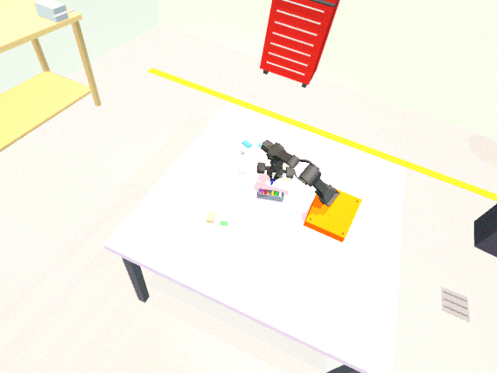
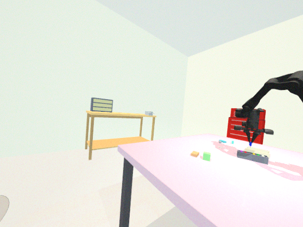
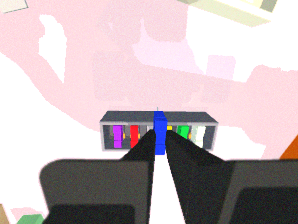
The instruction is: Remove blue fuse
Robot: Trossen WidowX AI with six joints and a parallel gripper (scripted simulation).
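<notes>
The gripper [image 1: 272, 179] [image 2: 250, 142] [image 3: 160, 134] is shut on the blue fuse [image 1: 271, 182] [image 2: 250, 144] [image 3: 159, 122], which points down from the fingertips. The fuse is out of the dark grey fuse block [image 1: 269, 198] [image 2: 252, 157] [image 3: 130, 117] and held in the air above it; in the wrist view it overlaps the block's middle. The purple [image 3: 117, 136], red [image 3: 134, 135], green [image 3: 183, 132] and white [image 3: 198, 135] fuses stand in the block; the yellow one is mostly hidden. The cream tray [image 1: 286, 179] [image 2: 264, 152] [image 3: 245, 15] lies behind the block, partly hidden by the arm in the top view.
A green block [image 1: 224, 223] [image 2: 206, 156] and an orange block [image 1: 211, 217] [image 2: 194, 154] lie left of the fuse block. Small cyan things [image 1: 247, 144] [image 2: 222, 141] lie at the back. The arm stands on an orange base [image 1: 337, 216] at the right.
</notes>
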